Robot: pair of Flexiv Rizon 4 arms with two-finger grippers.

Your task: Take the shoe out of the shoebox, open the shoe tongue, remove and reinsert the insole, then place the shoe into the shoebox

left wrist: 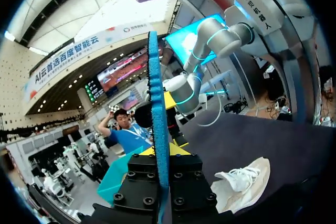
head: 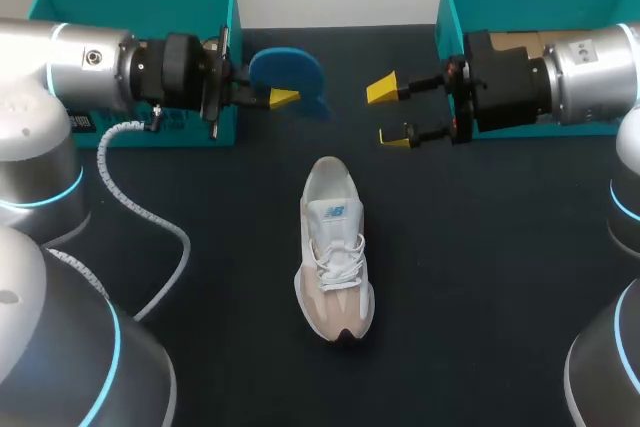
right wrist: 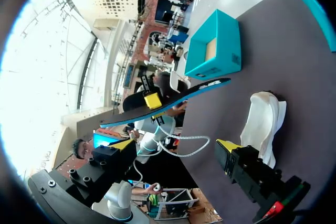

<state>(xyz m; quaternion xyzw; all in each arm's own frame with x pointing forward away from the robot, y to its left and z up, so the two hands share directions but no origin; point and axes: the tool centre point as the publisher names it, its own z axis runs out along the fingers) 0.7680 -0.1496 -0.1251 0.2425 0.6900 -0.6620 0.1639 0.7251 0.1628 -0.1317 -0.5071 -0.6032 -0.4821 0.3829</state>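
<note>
Left gripper [head: 281, 98] pinches the blue insole [head: 292, 73]; right gripper [head: 390, 114], its 2 fingers spread wide, hangs near it.

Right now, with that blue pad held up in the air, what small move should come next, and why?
Probably the left claw should turn the blue insole over in the air and bring it to the right claw to take. The insole is already out, clamped in that claw, and the shoe lies free between the arms; the right claw is open and empty.
</note>
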